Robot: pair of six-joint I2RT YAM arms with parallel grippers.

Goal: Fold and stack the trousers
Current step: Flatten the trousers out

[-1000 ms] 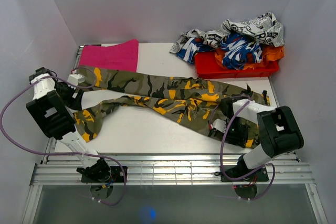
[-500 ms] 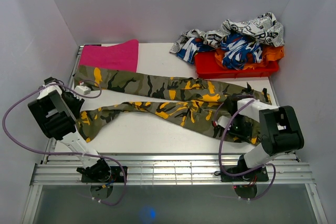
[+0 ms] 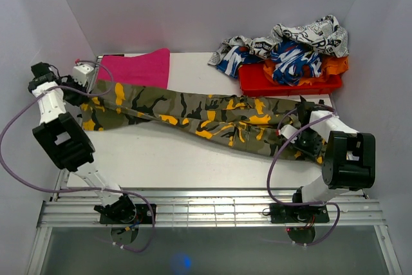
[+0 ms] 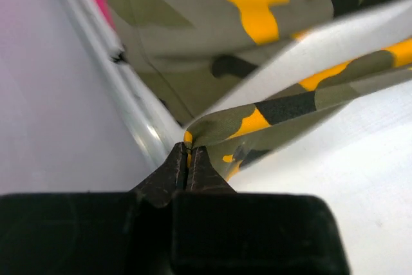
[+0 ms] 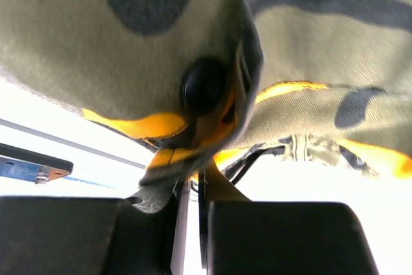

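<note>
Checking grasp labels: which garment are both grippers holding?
The camouflage trousers, pinched at one end by the left gripper, at the other by the right gripper. The newsprint garment and blue-and-white garment lie heaped at back right, ungripped.

Olive-tan camouflage trousers (image 3: 193, 111), yellow-orange blotches; pink cloth (image 3: 135, 67); red bin (image 3: 255, 85).

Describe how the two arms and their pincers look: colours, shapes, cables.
The left arm and the right arm both combine white tubular links with boxy black housings. A thin purple cable loops along each. The left pincer and the right pincer have dark, flat fingers tapering to the tips.
</note>
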